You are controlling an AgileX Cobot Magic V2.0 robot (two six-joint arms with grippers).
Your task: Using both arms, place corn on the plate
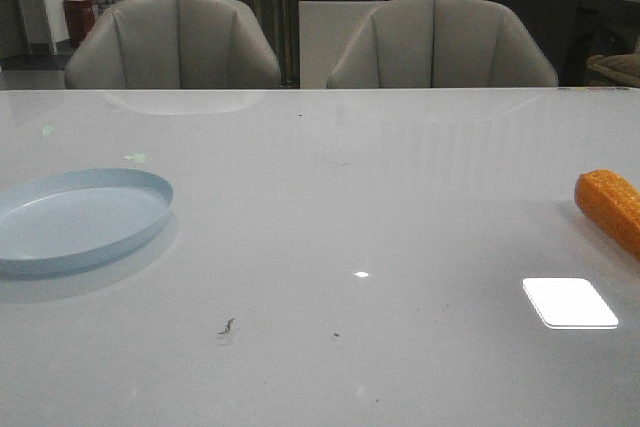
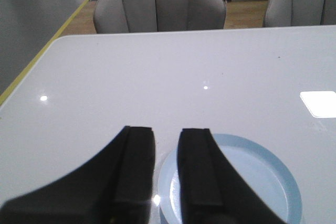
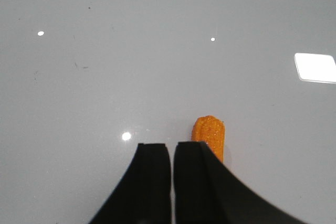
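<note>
The orange corn (image 1: pixel 612 207) lies on the white table at the far right, partly cut off by the front view's edge. The pale blue plate (image 1: pixel 70 219) sits empty at the left. Neither arm shows in the front view. In the left wrist view my left gripper (image 2: pixel 166 129) hangs above the plate's (image 2: pixel 262 182) near rim, its jaws a small gap apart and empty. In the right wrist view my right gripper (image 3: pixel 172 145) is slightly open and empty; the corn (image 3: pixel 209 132) lies on the table just beyond and beside one finger, outside the jaws.
The glossy white table (image 1: pixel 350 197) carries bright lamp reflections (image 1: pixel 570 302) and a few small dark specks (image 1: pixel 227 326). Two grey chairs (image 1: pixel 175 42) (image 1: pixel 440 42) stand behind its far edge. The table's left edge shows in the left wrist view (image 2: pixel 31 66).
</note>
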